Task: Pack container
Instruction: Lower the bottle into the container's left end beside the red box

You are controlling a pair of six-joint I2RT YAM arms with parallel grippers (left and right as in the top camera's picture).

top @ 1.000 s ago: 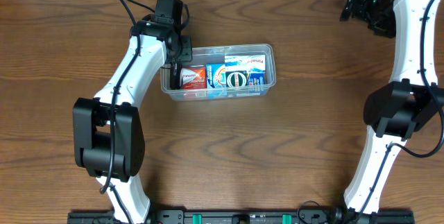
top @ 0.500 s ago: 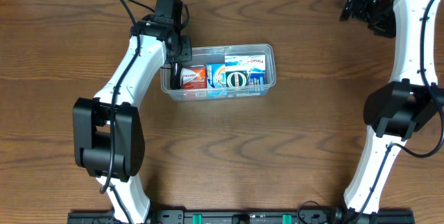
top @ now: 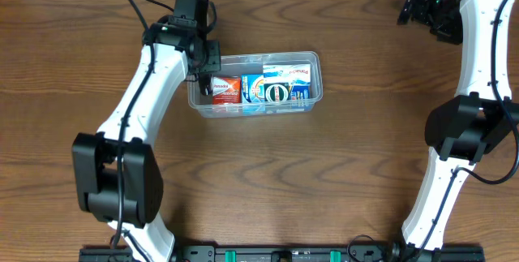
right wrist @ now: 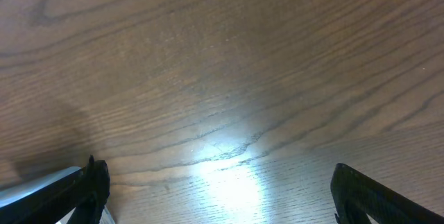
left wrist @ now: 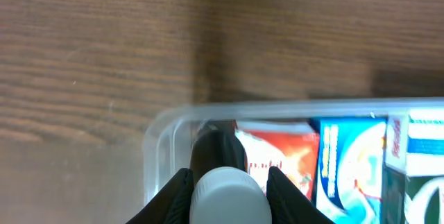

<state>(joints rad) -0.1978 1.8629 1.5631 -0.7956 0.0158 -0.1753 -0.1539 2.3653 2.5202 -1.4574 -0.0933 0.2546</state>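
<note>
The container (top: 316, 74) is a clear tub on the wooden table, near the middle. Inside lie a red-orange packet (top: 226, 90) and blue printed packs (top: 276, 90). My left gripper (top: 203, 77) hangs over the tub's left end. In the left wrist view its fingers (left wrist: 175, 193) press both sides of a white round cap (left wrist: 229, 197) on a dark small bottle (left wrist: 216, 148), just inside the container's rim (left wrist: 166, 118) and next to the red-orange packet (left wrist: 284, 156). My right gripper (top: 415, 8) stands open at the far right back, with only bare wood between its fingers (right wrist: 94, 182).
The right arm's white links (top: 478, 67) run down the table's right side. The left arm (top: 154, 92) slants from the front left toward the tub. A blue pack (left wrist: 347, 165) fills the tub's middle.
The left jaws have narrowed onto the white-capped bottle. The left wrist has moved slightly back and left, and its elbow has swung left. The right arm has not moved.
</note>
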